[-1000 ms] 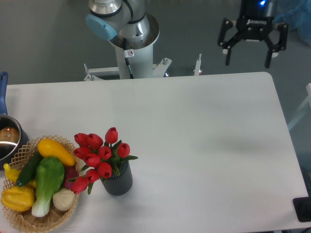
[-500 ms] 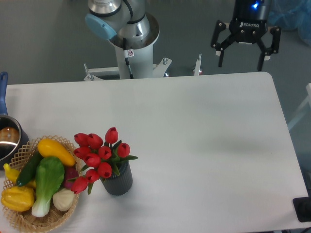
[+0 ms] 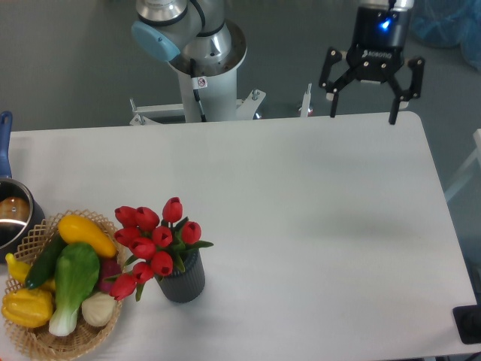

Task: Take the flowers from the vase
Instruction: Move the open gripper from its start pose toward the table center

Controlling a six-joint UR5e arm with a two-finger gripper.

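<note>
A bunch of red tulip flowers (image 3: 154, 242) with green leaves stands in a small dark grey ribbed vase (image 3: 183, 280) at the front left of the white table. My gripper (image 3: 363, 115) hangs open and empty above the table's far right edge, far from the flowers, with its fingers pointing down.
A wicker basket (image 3: 30, 340) with yellow, green and white vegetables sits left of the vase, touching the flowers. A metal pot (image 3: 10, 218) with a blue handle is at the left edge. The robot base (image 3: 203, 68) stands behind the table. A dark object (image 3: 470, 325) is at the front right corner.
My gripper has moved left and slightly lower, toward the table's far right edge, staying open. The flowers and vase have not moved.
</note>
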